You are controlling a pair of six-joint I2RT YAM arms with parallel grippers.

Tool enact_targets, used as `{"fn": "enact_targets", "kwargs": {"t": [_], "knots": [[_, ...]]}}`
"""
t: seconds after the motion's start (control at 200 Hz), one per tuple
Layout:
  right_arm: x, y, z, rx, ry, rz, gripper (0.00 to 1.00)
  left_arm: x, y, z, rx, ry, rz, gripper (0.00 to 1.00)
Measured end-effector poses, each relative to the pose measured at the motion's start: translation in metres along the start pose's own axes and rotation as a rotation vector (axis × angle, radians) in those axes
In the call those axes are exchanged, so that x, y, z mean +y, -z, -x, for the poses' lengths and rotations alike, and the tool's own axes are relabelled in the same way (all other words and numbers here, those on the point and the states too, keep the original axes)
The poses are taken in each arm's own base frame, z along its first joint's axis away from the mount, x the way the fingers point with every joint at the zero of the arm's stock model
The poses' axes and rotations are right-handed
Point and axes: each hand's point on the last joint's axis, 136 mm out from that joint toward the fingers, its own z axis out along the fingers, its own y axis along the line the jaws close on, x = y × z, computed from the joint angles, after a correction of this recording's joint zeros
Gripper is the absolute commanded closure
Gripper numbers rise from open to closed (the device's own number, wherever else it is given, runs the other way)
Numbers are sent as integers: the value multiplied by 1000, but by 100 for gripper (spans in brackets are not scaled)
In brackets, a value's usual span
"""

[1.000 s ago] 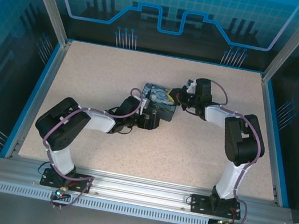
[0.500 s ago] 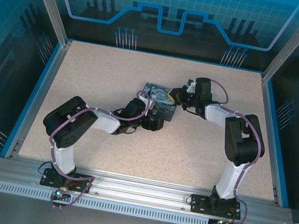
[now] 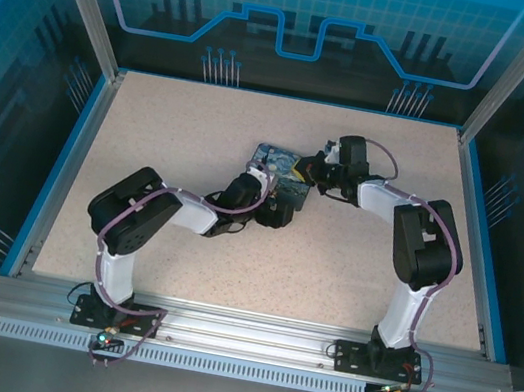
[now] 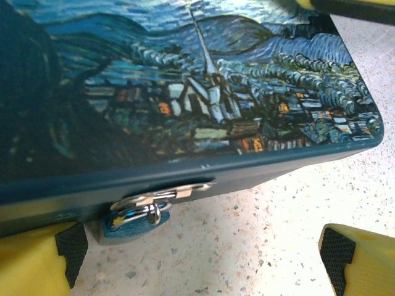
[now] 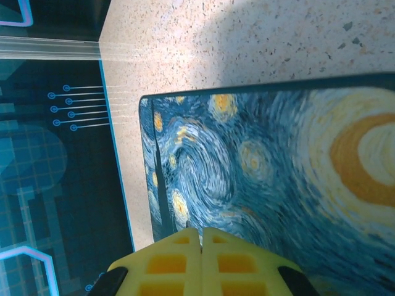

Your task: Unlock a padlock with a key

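Note:
The padlock [image 4: 131, 223], tiny and bluish with a silvery shackle, hangs from the metal hasp [image 4: 179, 190] on the near edge of the night-sky box [image 4: 203, 92]. My left gripper [image 4: 194, 265] is open, low over the table just in front of that edge; its yellow fingers [image 4: 31, 262] stand wide apart, and the padlock is close to the left one. My right gripper [image 5: 200, 231] is shut above the box lid [image 5: 278, 172]. A thin grey tip, the key [image 5: 187, 224], pokes out between its fingertips.
The box [image 3: 280, 171] lies mid-table between both grippers, the left gripper [image 3: 275, 214] at its near side and the right gripper [image 3: 309, 170] at its right corner. Speckled tabletop [image 3: 172, 129] surrounds it, bounded by blue rails and glass walls.
My left arm has swung right and closer to the box's near edge, staying open. The right gripper has stayed shut over the lid, barely moving.

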Motion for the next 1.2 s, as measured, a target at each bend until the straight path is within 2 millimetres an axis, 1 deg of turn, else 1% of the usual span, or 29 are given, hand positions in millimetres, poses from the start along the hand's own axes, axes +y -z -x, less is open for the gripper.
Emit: {"fn": "enact_targets", "kwargs": {"t": [0.185,0.42,0.6,0.81,1.201], "knots": [[-3,0,-1,3,-5,-14,100,-4,-2,2,-1,12,-18,1],[-7,-1,-2,9,-5,-23,100,-19,-2,2,9,65,-86,1],[-7,-1,-3,9,-5,-23,100,-23,-2,2,14,93,-112,1],[-7,-1,-3,10,-2,-24,100,-32,-1,8,-4,154,-158,1],[-7,-2,-2,10,2,-22,100,-33,-1,11,-34,244,-184,1]]}}
